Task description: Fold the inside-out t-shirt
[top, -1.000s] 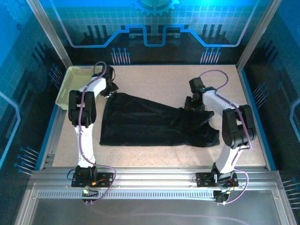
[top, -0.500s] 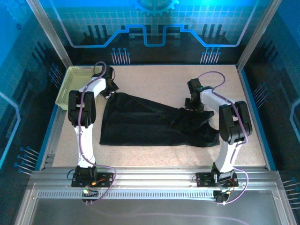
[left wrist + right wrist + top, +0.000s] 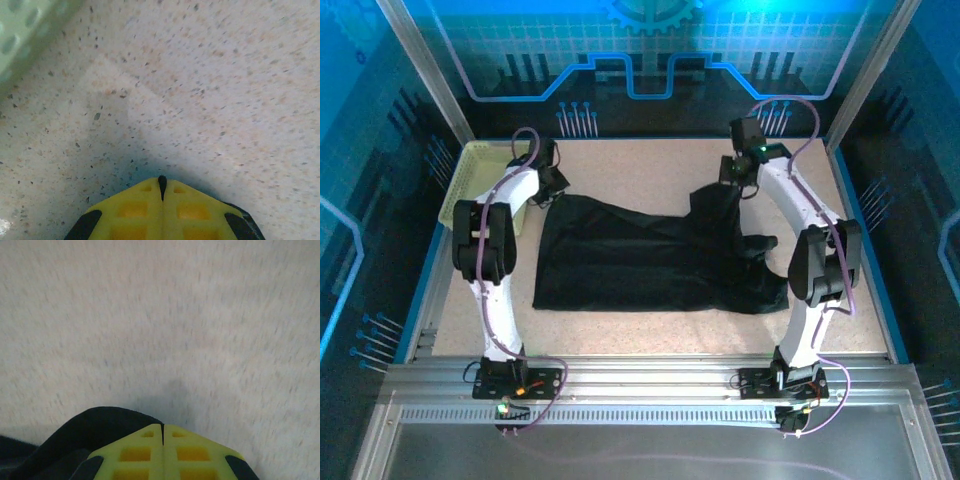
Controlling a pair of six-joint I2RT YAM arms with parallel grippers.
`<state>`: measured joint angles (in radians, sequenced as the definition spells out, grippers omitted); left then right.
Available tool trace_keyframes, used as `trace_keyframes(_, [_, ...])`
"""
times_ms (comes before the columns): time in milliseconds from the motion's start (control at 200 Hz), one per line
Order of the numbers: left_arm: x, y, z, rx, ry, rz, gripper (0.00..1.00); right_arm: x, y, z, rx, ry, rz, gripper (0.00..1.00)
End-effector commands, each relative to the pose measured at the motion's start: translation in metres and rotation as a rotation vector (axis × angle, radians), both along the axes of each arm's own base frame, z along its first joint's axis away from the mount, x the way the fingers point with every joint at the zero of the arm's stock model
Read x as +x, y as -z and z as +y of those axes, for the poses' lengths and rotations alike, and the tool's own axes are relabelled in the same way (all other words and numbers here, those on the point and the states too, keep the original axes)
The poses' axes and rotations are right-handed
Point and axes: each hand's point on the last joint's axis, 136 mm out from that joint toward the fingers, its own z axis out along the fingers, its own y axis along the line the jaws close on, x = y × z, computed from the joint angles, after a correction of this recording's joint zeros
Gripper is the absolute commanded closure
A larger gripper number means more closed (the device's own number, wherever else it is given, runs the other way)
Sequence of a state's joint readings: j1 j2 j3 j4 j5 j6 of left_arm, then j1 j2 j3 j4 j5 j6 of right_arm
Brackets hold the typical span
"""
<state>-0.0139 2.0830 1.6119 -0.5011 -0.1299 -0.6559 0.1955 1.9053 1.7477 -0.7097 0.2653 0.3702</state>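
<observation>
The inside-out t-shirt [image 3: 640, 262] is plain black and lies spread across the middle of the table. My left gripper [image 3: 556, 192] sits low at the shirt's far left corner. Its yellow fingers [image 3: 135, 210] are pressed together, with a sliver of black cloth at the tips [image 3: 162, 181]. My right gripper [image 3: 730, 186] is raised at the far right and shut on a fold of the shirt, which rises to it in a peak. In the right wrist view, black fabric [image 3: 100, 426] hangs under and left of the closed jaws [image 3: 163, 426].
A pale yellow-green mesh basket [image 3: 470, 178] stands at the far left edge, its wall close to the left gripper [image 3: 20, 35]. Speckled tabletop [image 3: 650, 170] runs behind the shirt. Blue frame walls ring the table.
Both grippers have closed. The right gripper has moved up and towards the far side, pulling a peak of the shirt's right part with it. The left arm has shifted only slightly.
</observation>
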Motion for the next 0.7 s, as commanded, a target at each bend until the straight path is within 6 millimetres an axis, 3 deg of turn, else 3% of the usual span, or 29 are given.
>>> trace_keyframes(0, [0.006,-0.027,0.006,-0.020,-0.014,-0.095,1.00,0.022,0.005,-0.018,-0.076,-0.008,-0.001,1.00])
trace_keyframes(245, [0.004,-0.031,0.019,-0.022,-0.048,-0.141,1.00,0.065,-0.004,-0.027,-0.131,-0.057,-0.069,1.00])
trace_keyframes(380, [-0.001,-0.033,0.029,-0.031,-0.080,-0.168,1.00,0.089,-0.016,-0.023,-0.132,-0.118,-0.126,1.00])
trace_keyframes(640, [-0.003,-0.031,0.030,-0.026,-0.067,-0.164,1.00,0.128,-0.030,-0.021,-0.193,-0.187,-0.202,1.00])
trace_keyframes(660, [-0.004,-0.030,0.030,-0.027,-0.067,-0.163,1.00,0.133,-0.017,-0.020,-0.199,-0.198,-0.183,1.00])
trace_keyframes(695, [-0.004,-0.029,0.029,-0.027,-0.064,-0.160,1.00,0.137,-0.014,-0.020,-0.210,-0.204,-0.185,1.00])
